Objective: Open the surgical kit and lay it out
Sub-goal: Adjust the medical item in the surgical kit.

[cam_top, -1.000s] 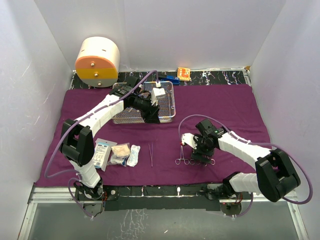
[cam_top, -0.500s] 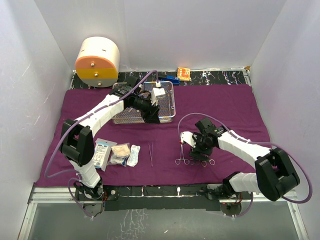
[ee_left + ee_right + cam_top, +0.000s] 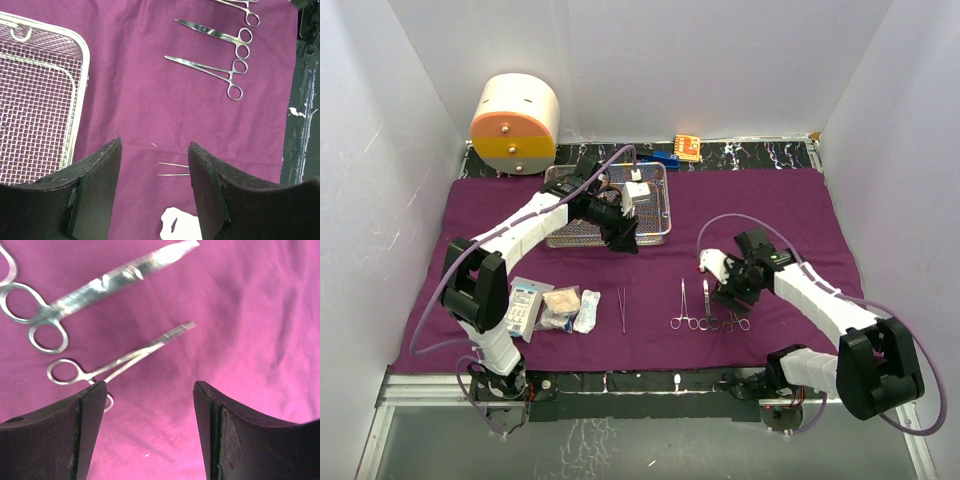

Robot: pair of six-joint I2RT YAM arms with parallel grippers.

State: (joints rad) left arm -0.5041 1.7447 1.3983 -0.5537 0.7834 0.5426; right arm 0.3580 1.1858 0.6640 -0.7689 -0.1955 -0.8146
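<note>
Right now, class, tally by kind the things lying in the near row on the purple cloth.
Ring-handled tools: 3
Tweezers: 1
Packets and gauze: 3
Total: 7

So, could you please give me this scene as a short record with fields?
cloth: purple, spread over the table
tray: wire mesh, on the cloth, far left
ring-handled instruments: three, side by side on the cloth, near right
tweezers: on the cloth, left of them
packets: near left, on the cloth
left fingers: open, empty, over the cloth beside the tray
right fingers: open, empty, by the instruments
</note>
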